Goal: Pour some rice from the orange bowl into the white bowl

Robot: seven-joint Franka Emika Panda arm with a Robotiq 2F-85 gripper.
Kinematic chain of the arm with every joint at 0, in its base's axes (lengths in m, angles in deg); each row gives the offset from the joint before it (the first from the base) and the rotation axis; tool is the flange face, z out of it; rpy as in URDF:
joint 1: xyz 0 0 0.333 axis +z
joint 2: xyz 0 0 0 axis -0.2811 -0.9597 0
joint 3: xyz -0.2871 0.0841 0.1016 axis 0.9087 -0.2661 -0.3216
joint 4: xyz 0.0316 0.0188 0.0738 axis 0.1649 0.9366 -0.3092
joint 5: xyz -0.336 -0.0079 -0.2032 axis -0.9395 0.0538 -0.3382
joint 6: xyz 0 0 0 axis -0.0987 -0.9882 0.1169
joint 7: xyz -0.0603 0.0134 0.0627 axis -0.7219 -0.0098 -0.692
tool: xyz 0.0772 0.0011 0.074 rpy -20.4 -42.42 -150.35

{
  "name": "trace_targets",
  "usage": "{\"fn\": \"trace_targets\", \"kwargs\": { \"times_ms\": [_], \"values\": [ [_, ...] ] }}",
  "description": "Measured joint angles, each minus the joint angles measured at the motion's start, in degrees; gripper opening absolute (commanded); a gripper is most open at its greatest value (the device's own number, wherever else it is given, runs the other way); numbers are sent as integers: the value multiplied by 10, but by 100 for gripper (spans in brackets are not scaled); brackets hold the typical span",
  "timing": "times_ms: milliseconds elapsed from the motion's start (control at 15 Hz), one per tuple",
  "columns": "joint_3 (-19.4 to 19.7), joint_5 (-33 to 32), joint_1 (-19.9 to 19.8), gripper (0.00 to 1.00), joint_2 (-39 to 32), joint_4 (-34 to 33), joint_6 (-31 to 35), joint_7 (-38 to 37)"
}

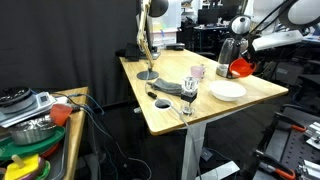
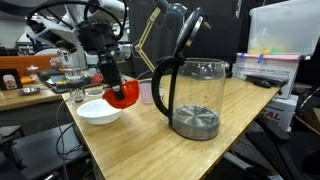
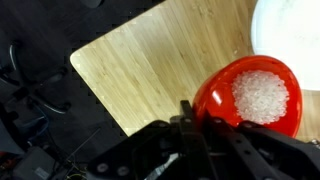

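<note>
My gripper [image 3: 196, 118] is shut on the rim of the orange bowl [image 3: 245, 95], which holds white rice. In both exterior views the orange bowl [image 1: 241, 68] [image 2: 123, 93] hangs tilted in the air just above and beside the white bowl [image 1: 227, 91] [image 2: 99, 112], which rests on the wooden table. In the wrist view the white bowl's rim [image 3: 290, 35] shows at the upper right, just beyond the orange bowl. I cannot tell whether rice lies in the white bowl.
A large glass kettle [image 2: 190, 95] stands by one long edge of the table [image 2: 150, 145]. A pale pink cup [image 1: 197, 72] [image 2: 147, 92], a glass [image 1: 188, 92] and a desk lamp [image 1: 147, 45] stand on the table. A side shelf holds dishes [image 1: 30, 115].
</note>
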Motion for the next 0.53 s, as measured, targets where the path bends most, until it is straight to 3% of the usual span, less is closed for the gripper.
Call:
{"fn": "trace_targets", "kwargs": {
  "times_ms": [533],
  "values": [
    [24, 99, -36, 2, -55, 2, 4, 6]
  ]
}}
